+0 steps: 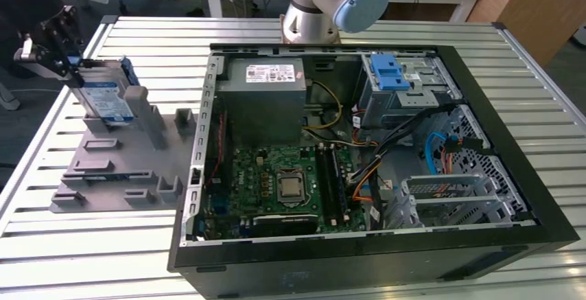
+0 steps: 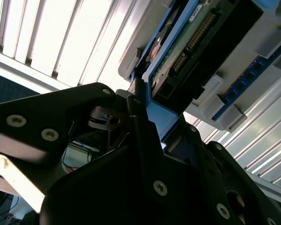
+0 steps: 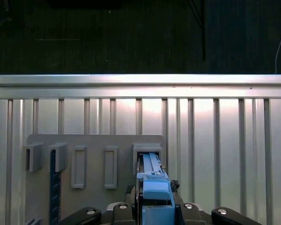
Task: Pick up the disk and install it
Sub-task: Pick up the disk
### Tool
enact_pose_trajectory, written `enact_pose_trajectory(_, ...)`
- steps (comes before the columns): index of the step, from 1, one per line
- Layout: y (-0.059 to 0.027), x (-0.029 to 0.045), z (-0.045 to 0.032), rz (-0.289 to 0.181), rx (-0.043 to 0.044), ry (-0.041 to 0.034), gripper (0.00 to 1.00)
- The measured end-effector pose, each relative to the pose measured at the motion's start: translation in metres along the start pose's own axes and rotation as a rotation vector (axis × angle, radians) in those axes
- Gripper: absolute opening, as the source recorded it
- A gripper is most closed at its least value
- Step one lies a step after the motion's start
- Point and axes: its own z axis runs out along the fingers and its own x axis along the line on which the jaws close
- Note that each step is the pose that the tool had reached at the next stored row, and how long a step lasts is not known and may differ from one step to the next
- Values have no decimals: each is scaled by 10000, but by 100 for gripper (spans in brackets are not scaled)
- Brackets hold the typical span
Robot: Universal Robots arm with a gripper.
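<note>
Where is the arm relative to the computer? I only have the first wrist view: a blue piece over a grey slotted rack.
Observer: In the exterior view the gripper is at the grey rack, on the exterior view's left of the open computer case, outside it.
Operator: Is that blue piece the disk?
Observer: Yes. The exterior view shows the disk upright on edge at the rack, label visible, not inside the case.
Operator: Are the fingers on it?
Observer: In the second wrist view the fingers look closed on its blue carrier frame.

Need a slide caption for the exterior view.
The tool grips the disk upright at the grey rack, beside the open computer case.
</note>
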Motion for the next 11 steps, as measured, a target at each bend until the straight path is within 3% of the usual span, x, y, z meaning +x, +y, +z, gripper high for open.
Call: enact_pose_trajectory(11, 2, -1, -73, 0, 1, -1, 36)
